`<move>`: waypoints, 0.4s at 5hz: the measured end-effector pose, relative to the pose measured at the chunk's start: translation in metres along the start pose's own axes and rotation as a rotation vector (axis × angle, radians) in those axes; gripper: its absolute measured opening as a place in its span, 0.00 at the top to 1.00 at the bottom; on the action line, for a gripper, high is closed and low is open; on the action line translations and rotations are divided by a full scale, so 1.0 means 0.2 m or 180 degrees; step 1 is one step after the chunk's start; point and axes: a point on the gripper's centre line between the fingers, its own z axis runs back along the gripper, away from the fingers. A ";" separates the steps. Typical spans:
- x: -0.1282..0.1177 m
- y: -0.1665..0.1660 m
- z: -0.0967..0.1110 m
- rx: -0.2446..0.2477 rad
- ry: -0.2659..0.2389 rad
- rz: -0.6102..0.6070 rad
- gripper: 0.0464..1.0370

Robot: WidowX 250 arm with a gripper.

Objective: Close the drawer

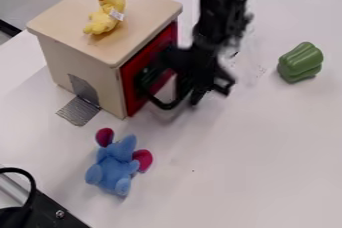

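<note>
A black gripper [179, 103], whether spread or closed impossible to tell, hangs beside the red drawer front [131, 92] on the wooden box [137, 19]; a low, square, gentle push should avoid shifting the box.

Black robot arm [217, 19], chunky jointed segments — seemingly matt, thin curved black parts lower down
</note>
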 end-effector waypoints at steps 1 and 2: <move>0.00 0.00 0.03 -0.0031 -0.0042 0.0017 0.33; 0.00 -0.07 0.15 -0.0084 -0.0203 -0.0132 0.07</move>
